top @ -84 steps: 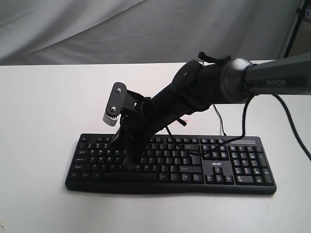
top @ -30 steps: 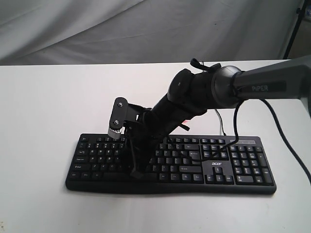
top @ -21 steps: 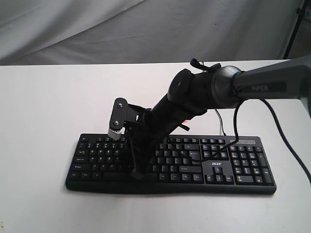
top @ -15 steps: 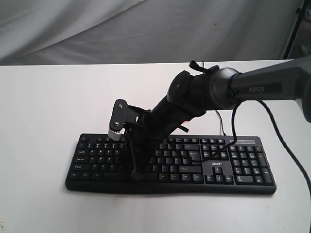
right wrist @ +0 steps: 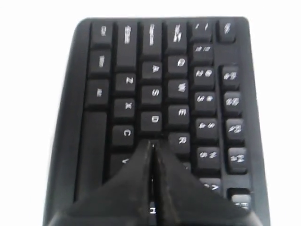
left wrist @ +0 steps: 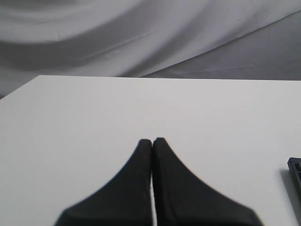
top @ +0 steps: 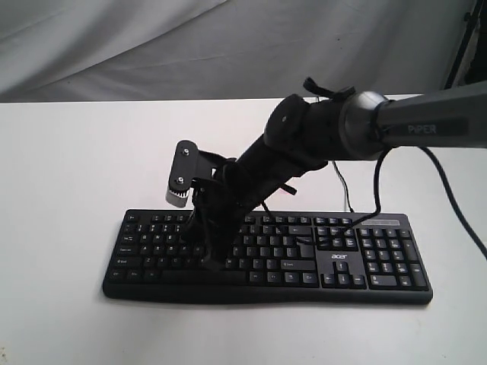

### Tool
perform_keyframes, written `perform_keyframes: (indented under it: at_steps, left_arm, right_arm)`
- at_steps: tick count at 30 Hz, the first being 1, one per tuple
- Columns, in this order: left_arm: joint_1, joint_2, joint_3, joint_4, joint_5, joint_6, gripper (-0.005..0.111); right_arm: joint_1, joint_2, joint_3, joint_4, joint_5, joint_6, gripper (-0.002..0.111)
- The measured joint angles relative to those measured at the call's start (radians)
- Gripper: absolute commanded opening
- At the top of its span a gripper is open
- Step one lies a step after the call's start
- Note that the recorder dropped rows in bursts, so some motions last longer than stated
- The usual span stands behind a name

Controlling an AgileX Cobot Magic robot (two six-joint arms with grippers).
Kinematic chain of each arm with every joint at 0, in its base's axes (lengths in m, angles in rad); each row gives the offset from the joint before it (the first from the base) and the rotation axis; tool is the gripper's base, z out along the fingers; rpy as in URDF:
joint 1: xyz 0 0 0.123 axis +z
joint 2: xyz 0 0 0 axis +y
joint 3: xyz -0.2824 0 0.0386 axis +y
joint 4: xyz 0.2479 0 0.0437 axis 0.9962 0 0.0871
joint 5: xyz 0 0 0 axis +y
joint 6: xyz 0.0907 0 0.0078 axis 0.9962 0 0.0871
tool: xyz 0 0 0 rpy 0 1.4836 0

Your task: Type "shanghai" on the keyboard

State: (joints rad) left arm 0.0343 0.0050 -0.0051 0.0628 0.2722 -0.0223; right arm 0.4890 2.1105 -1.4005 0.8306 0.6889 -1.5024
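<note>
Keyboard (top: 346,262) lies flat on the white table (top: 61,190). The right gripper (right wrist: 151,145), fingers pressed together and empty, has its tip on or just above the left letter block, just past D and between C and R. The left gripper (left wrist: 151,141), also closed on nothing, hangs over bare table off the keyboard's end. Looks mid-word, letter unclear; the next press needs the tip centred on one key and pushed straight down, clear of its neighbours.

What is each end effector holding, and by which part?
Nothing. The right end effector, shut, points at the keyboard; the left end effector, shut, hovers above the table.
</note>
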Motion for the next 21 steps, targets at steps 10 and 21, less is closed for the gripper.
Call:
perform_keyframes:
  at_steps: [10, 21]
  left_arm:
    - [0.0, 0.0, 0.0, 0.0, 0.0, 0.0, 0.001]
    - [0.0, 0.0, 0.0, 0.0, 0.0, 0.0, 0.001]
  right_arm:
    - [0.0, -0.047, 0.0, 0.005, 0.008, 0.0, 0.0]
    - [0.0, -0.047, 0.0, -0.006, 0.014, 0.011, 0.0]
